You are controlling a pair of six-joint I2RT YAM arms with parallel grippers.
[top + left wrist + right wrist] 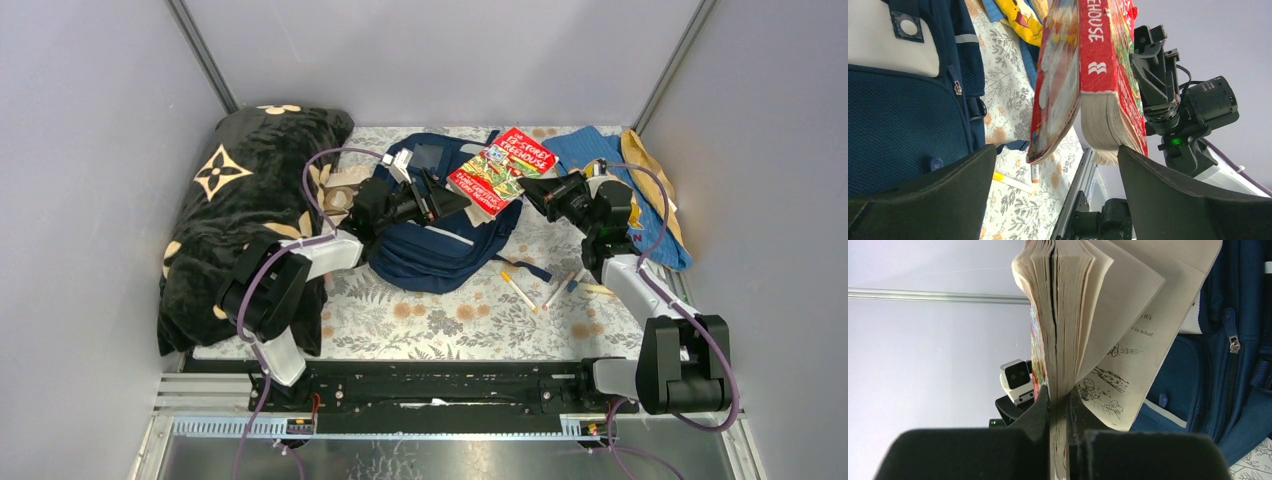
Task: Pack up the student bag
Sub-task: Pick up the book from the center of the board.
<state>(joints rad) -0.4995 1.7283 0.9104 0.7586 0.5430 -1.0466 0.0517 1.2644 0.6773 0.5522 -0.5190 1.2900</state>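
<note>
The navy student bag [440, 240] lies in the middle of the floral mat; it also shows in the left wrist view [903, 125] and the right wrist view [1228, 355]. My right gripper [530, 192] is shut on a red paperback book [503, 170], holding it in the air above the bag's right side. The book's pages [1060, 315] fan out above my shut fingers, with some pages drooping. My left gripper [455, 200] hovers over the bag, open and empty, with the book's spine [1098, 55] ahead of its fingers [1188, 200].
A black blanket with tan flowers [250, 210] fills the left side. A light-blue cloth with a yellow figure [620, 180] lies at back right. Several pens [520, 290] lie on the mat in front of the bag. Grey walls enclose the table.
</note>
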